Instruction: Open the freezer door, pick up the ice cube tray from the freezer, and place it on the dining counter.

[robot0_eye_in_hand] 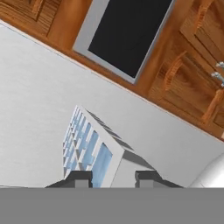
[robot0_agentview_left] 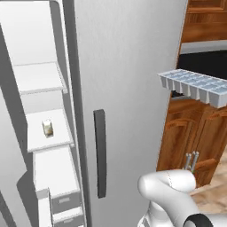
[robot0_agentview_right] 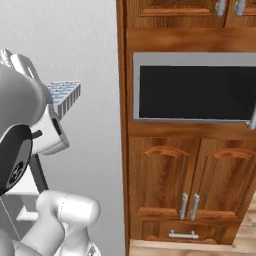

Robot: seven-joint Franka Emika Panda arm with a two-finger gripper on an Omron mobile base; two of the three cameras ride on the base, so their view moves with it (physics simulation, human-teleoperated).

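The ice cube tray (robot0_agentview_left: pixel 195 85), pale grey with light blue cells, hangs in the air right of the fridge, at about the height of the black oven panel. In the hand view my gripper (robot0_eye_in_hand: pixel 113 177) is shut on the near end of the ice cube tray (robot0_eye_in_hand: pixel 89 144), one fingertip (robot0_eye_in_hand: pixel 78 178) on each side. The tray (robot0_agentview_right: pixel 64 95) also peeks out behind my arm in the right base view. The freezer (robot0_agentview_left: pixel 44 102) stands open at the left, showing white shelves and grey drawers. A grey slab at the left edge looks like the open freezer door (robot0_agentview_left: pixel 8 177). The dining counter is out of view.
A small yellowish jar (robot0_agentview_left: pixel 48 128) sits on a freezer shelf. The plain silver fridge door (robot0_agentview_left: pixel 133 66) with a dark handle (robot0_agentview_left: pixel 100 153) is shut. Wooden cabinets (robot0_agentview_right: pixel 190 170) with a black oven panel (robot0_agentview_right: pixel 195 92) stand to the right, close behind the tray.
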